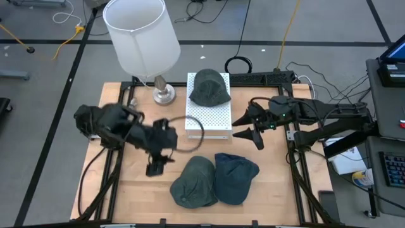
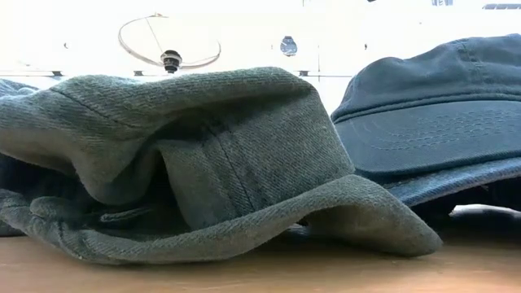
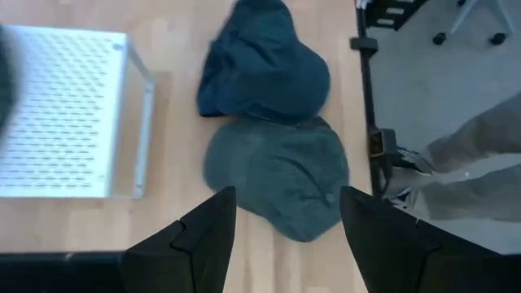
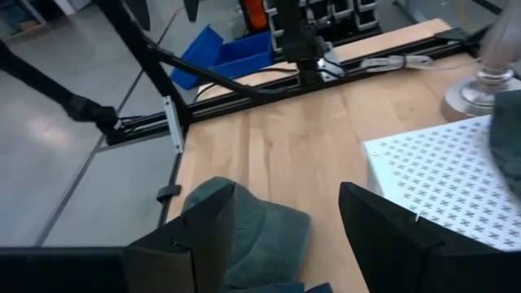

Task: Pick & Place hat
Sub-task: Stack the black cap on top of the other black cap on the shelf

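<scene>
Three hats show. One grey-green hat (image 1: 210,87) sits on a white perforated box (image 1: 209,119) at the table's far middle. A second grey-green hat (image 1: 193,182) (image 2: 203,163) (image 3: 281,175) lies on the wood near the near edge. It touches a blue hat (image 1: 235,177) (image 2: 431,122) (image 3: 264,73) on its right. My left gripper (image 1: 158,163) (image 3: 286,236) is open and hovers left of the grey-green table hat, touching nothing. My right gripper (image 1: 235,127) (image 4: 286,236) is open. It hangs beside the box's right edge, above bare wood, with the table hat (image 4: 244,228) ahead of it.
A lamp with a white shade (image 1: 140,38) stands on its metal base (image 1: 163,95) left of the box. My left gripper's cable hangs in a loop by the box's near left corner. Black frame rails (image 1: 297,164) run along the table's sides. Bare wood (image 1: 272,183) lies right of the blue hat.
</scene>
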{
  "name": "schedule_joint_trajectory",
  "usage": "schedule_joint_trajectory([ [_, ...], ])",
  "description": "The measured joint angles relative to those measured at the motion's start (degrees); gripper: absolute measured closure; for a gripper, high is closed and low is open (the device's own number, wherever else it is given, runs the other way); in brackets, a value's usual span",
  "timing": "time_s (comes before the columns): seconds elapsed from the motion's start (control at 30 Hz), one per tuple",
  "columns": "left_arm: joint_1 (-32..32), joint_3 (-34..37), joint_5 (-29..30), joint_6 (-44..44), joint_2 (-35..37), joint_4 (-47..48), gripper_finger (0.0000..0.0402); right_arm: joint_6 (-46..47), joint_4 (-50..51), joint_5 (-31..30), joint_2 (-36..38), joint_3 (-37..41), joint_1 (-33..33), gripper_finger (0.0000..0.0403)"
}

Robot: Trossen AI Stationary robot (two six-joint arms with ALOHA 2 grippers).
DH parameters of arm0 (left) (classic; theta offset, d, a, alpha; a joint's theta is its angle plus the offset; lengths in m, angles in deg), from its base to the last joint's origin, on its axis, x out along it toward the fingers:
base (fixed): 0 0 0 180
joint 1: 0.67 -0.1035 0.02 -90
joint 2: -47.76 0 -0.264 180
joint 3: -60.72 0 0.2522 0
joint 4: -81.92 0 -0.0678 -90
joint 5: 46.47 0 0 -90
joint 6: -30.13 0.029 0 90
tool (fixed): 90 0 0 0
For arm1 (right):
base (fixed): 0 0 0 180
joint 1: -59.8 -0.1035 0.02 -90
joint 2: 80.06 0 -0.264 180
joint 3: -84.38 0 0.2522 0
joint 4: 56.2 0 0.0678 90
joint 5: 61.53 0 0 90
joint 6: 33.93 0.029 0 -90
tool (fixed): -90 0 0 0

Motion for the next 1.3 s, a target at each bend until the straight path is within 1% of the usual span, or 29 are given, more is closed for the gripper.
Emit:
schedule_joint_trajectory([
  [0.2,6.6,0.0,0.2,-4.1,-3.7,-0.4,0.0176,0.0,0.0,0.0,0.0,0.0,-2.2,0.019],
  [0.37,11.6,0.0,-1.7,-5.2,-6.1,-1.7,0.0176,-1.4,-0.1,-0.1,0.0,0.0,-3.2,0.019],
  [0.6,17.3,0.0,-1.6,-8.9,-7.3,-2.4,0.0176,-2.0,-0.6,-0.2,0.0,0.0,-3.4,0.019],
  [0.67,18.5,0.0,-0.6,-9.3,-7.4,-2.4,0.0176,-2.0,-0.6,-0.2,0.0,0.0,-3.4,0.019],
  [0.77,18.8,0.0,0.2,-9.3,-8.6,-2.4,0.0176,-2.0,-0.4,-0.2,0.0,0.0,-3.4,0.019],
  [1.0,18.7,0.0,0.8,-4.8,-14.1,-4.1,0.0176,-5.9,0.0,-0.2,0.0,0.0,-3.4,0.019],
  [1.1,18.3,0.0,1.0,-2.4,-16.7,-5.5,0.0176,-6.1,0.5,-0.2,0.0,0.0,-3.4,0.019],
  [1.3,17.6,0.0,1.1,-2.4,-21.4,-5.1,0.0176,-6.1,0.5,-0.4,0.0,0.0,-3.2,0.019],
])
